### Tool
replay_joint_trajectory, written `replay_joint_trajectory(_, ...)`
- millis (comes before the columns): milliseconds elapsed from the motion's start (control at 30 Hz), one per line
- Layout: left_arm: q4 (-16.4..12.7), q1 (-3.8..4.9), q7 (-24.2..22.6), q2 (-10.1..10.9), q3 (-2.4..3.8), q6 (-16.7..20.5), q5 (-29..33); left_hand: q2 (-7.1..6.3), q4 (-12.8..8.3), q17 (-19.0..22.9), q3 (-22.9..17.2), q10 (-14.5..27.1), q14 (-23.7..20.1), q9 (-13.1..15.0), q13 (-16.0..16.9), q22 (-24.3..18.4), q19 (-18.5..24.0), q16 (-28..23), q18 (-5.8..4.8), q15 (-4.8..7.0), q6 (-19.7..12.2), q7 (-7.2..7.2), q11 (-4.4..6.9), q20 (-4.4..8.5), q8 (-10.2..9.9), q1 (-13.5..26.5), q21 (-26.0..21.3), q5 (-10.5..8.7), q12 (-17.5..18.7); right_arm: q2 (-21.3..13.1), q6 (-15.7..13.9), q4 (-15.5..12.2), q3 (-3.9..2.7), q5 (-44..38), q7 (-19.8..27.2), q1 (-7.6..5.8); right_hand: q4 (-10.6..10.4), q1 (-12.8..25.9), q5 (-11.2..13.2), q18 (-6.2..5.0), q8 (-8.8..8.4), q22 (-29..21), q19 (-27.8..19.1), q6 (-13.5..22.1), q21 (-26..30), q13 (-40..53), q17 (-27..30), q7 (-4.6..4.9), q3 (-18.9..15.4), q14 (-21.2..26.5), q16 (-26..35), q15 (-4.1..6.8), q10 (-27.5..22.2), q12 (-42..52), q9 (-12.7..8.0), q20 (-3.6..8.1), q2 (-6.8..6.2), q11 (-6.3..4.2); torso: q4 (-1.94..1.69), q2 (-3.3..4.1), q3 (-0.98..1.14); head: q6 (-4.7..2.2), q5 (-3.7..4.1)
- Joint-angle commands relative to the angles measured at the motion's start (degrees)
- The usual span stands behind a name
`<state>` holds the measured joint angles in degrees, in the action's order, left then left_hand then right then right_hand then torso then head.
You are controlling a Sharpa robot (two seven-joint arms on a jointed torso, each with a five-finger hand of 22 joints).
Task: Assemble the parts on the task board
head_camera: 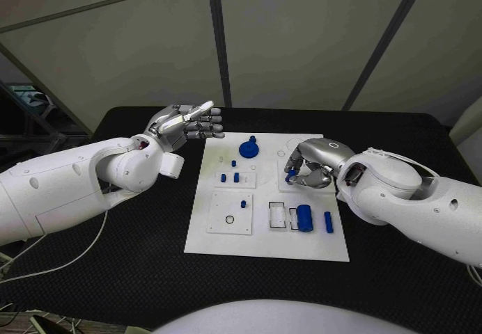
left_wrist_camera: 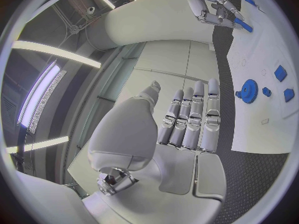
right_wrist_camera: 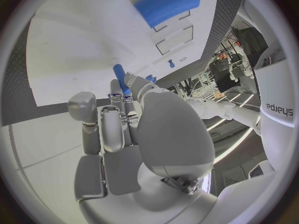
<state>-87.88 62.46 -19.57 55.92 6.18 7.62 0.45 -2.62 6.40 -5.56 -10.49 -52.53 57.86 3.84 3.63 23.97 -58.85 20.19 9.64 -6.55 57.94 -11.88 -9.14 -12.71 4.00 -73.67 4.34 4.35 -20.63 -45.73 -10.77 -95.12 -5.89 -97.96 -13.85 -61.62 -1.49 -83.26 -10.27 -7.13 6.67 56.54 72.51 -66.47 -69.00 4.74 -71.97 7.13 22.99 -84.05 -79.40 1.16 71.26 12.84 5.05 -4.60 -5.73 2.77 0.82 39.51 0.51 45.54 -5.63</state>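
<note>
Looking down from the head view: the white task board (head_camera: 267,236) lies mid-table. The right hand (head_camera: 311,165) hangs over its upper right area, pinching a slim blue peg (head_camera: 291,170) at the fingertips. The left hand (head_camera: 186,125) is raised off the board's upper left corner, fingers extended together, holding nothing. On the board: a blue gear (head_camera: 248,148) near the top, small blue pegs (head_camera: 232,177) on a square plate below it, and a large blue cylinder (head_camera: 304,218) with a thinner blue pin (head_camera: 327,220) beside it, lower right.

Left wrist view: left hand (left_wrist_camera: 187,122) flat and released, palm bare. The gear (left_wrist_camera: 248,90) and small blue blocks (left_wrist_camera: 280,73) sit on the board beyond; the right hand (left_wrist_camera: 212,5) appears far off with the peg (left_wrist_camera: 243,25).

Right wrist view: right hand (right_wrist_camera: 127,109) grasping the blue peg (right_wrist_camera: 120,78) between thumb and fingers, tip aimed toward the board (right_wrist_camera: 69,55); the cylinder (right_wrist_camera: 167,4) lies further on.

Risk, as a judgement: the grip is a shallow fingertip pinch, so the peg could tilt or slip on contact. A skewed entry might jam the peg or nudge the loose plate beneath.
</note>
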Motion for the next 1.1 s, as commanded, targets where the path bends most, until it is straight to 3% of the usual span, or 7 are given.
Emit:
replay_joint_trajectory(33,0.11,0.07,-0.42,-0.06,0.04,-0.73,0.05,0.05,-0.22,0.08,0.03,-0.35,0.52,-0.08,-0.02,-0.05,-0.45,-0.26,0.85,-0.08,-0.09,-0.32,-0.17,0.02,0.18,-0.18,-0.23,0.01,0.24,-0.73,-5.59,-2.32,-0.12,-0.32,-0.37,-0.19,0.11,-0.44,0.13,0.39,0.03,0.12,0.33,-0.44,-0.32,0.13,-0.10,-0.11,0.40,-2.83,-0.25,0.47,0.27,0.06,0.17,0.05,1.08,-0.02,0.05,-0.12,-0.05,-0.13,0.00)
replay_joint_trajectory(267,0.55,0.07,-0.37,-0.51,0.04,-0.81,0.05,0.13,-0.23,0.10,0.00,-0.36,0.55,-0.08,-0.02,-0.13,-0.48,-0.30,0.85,-0.08,-0.09,-0.32,-0.18,0.02,0.19,-0.18,-0.24,0.02,0.25,-0.45,-7.28,-7.85,-0.20,2.67,0.43,-0.22,0.43,-0.55,-0.03,0.40,0.00,0.18,0.33,-0.49,-0.39,0.18,-0.07,-0.08,0.61,-2.83,-0.26,0.49,0.33,-0.10,0.18,0.11,0.87,-0.01,-0.07,-0.04,-0.03,-0.41,-0.01)
replay_joint_trajectory(500,1.29,0.08,-0.35,-1.62,0.03,-0.99,0.06,0.13,-0.23,0.10,0.00,-0.36,0.55,-0.08,-0.02,-0.13,-0.48,-0.30,0.85,-0.08,-0.09,-0.32,-0.18,0.02,0.19,-0.18,-0.24,0.02,0.25,4.84,-7.11,-7.38,-0.01,4.59,2.21,-0.08,0.68,-0.61,-0.34,0.39,-0.07,0.18,0.29,-0.48,-0.41,0.22,-0.05,-0.01,0.84,-2.82,-0.27,0.48,0.38,-0.25,0.17,0.14,0.78,0.03,-0.14,-0.04,-0.10,-0.37,-0.24)
replay_joint_trajectory(633,1.68,0.08,-0.23,-2.23,0.03,-1.21,0.06,0.17,-0.23,0.11,0.00,-0.36,0.57,-0.08,-0.02,-0.17,-0.49,-0.32,0.85,-0.08,-0.08,-0.32,-0.18,0.02,0.19,-0.16,-0.25,0.02,0.25,8.12,-6.43,-6.09,1.25,4.94,3.08,0.35,0.78,-0.50,-0.58,0.39,-0.19,0.15,0.23,-0.35,-0.41,0.23,-0.11,0.09,1.01,-2.82,-0.32,0.44,0.29,-0.45,0.14,0.13,0.75,0.13,-0.10,-0.01,-0.08,-0.39,-0.47)
replay_joint_trajectory(733,1.85,0.09,-0.17,-2.43,0.03,-1.30,0.06,0.18,-0.23,0.12,0.00,-0.37,0.57,-0.08,-0.02,-0.18,-0.50,-0.33,0.85,-0.08,-0.08,-0.32,-0.18,0.02,0.20,-0.16,-0.26,0.02,0.24,9.90,-5.73,-5.29,2.79,5.11,3.65,0.70,0.77,-0.39,-0.62,0.40,-0.26,0.15,0.20,-0.27,-0.41,0.23,-0.15,0.14,1.05,-2.82,-0.35,0.40,0.20,-0.57,0.12,0.12,0.76,0.18,-0.07,0.08,-0.04,-0.33,-0.65)
replay_joint_trajectory(933,1.94,0.10,-0.15,-2.44,0.03,-1.29,0.06,0.19,-0.23,0.12,-0.01,-0.37,0.57,-0.08,-0.02,-0.19,-0.50,-0.34,0.85,-0.08,-0.07,-0.31,-0.18,0.02,0.20,-0.16,-0.26,0.02,0.24,12.09,-3.70,-3.38,4.94,4.97,4.27,1.34,0.87,-0.37,-0.67,0.38,-0.34,0.06,0.12,-0.18,-0.36,0.23,-0.09,0.17,1.12,-2.80,-0.32,0.36,0.11,-0.69,0.10,0.10,0.70,0.21,-0.09,0.04,-0.07,-0.04,-0.90)
replay_joint_trajectory(1100,1.96,0.10,-0.11,-2.43,0.03,-1.30,0.06,0.19,-0.23,0.12,-0.01,-0.37,0.57,-0.08,-0.02,-0.19,-0.50,-0.34,0.85,-0.08,-0.07,-0.31,-0.18,0.02,0.20,-0.16,-0.26,0.02,0.24,12.74,-1.81,-2.44,5.50,4.25,4.08,1.65,0.92,-0.37,-0.67,0.38,-0.36,0.04,0.09,-0.16,-0.35,0.24,-0.08,0.18,1.13,-2.79,-0.32,0.36,0.10,-0.72,0.09,0.09,0.66,0.21,-0.06,0.05,-0.03,0.22,-1.16)
